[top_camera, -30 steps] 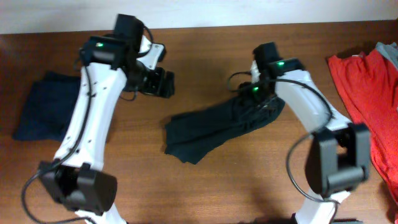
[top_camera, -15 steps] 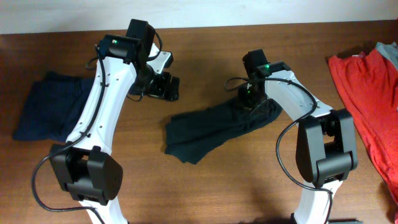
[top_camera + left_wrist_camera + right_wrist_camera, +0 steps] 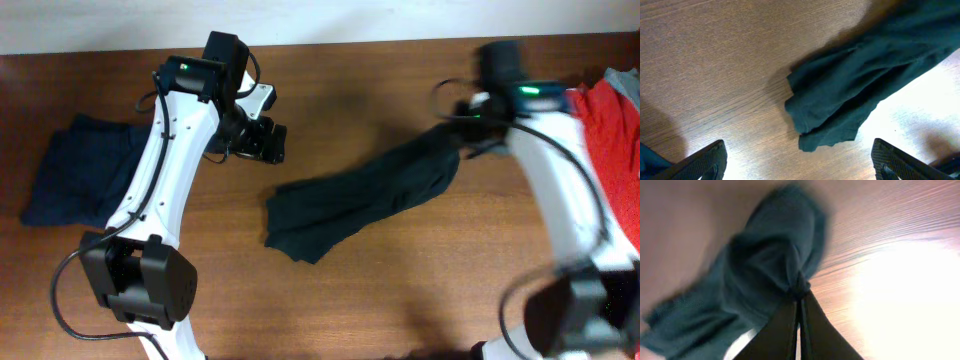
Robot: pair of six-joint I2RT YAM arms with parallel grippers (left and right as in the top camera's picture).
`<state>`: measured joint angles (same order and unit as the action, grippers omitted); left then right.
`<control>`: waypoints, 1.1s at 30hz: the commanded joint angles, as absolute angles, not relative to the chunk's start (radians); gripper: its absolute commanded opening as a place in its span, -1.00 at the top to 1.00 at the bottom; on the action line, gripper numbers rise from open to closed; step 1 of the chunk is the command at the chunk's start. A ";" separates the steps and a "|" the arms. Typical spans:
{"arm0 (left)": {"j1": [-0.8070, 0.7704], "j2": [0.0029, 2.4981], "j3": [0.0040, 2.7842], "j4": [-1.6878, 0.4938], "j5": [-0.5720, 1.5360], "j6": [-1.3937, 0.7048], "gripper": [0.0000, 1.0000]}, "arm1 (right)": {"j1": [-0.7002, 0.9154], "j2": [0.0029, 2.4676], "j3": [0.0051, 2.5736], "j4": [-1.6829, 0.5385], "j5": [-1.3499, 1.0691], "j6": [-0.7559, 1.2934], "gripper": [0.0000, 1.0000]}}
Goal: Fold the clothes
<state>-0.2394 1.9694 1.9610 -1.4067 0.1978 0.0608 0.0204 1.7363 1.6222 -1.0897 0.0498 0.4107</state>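
Note:
The black T-shirt (image 3: 350, 205) lies bunched and stretched diagonally across the middle of the table. Its upper right end is lifted and pinched by my right gripper (image 3: 460, 135). In the right wrist view the fingers (image 3: 800, 294) are shut tight on a fold of the dark fabric (image 3: 770, 265). My left gripper (image 3: 262, 140) hovers above and left of the shirt, open, with nothing between its fingers. The left wrist view shows the shirt's lower left end (image 3: 840, 100) on the wood ahead of the wide-open gripper (image 3: 800, 170).
A folded navy garment (image 3: 75, 170) lies at the far left. Red clothes (image 3: 610, 140) with a grey piece (image 3: 625, 85) are heaped at the right edge. The table (image 3: 380, 310) is brown wood.
My right gripper closed on the shirt's upper right end and swung right, pulling that end up and outward. The left arm lowered slightly a second ago and has held still since.

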 commanded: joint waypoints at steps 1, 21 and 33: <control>-0.237 1.971 1.966 -1.398 0.186 0.077 -0.85 | -0.106 1.676 1.638 -1.093 0.243 0.397 0.92; -0.263 1.971 1.965 -1.392 0.334 0.222 -0.84 | -0.177 1.768 1.620 -1.209 -0.263 0.181 -0.05; -0.331 1.992 1.963 -1.352 0.146 0.217 -0.68 | 0.081 1.841 1.619 -1.173 -0.257 -0.035 -0.05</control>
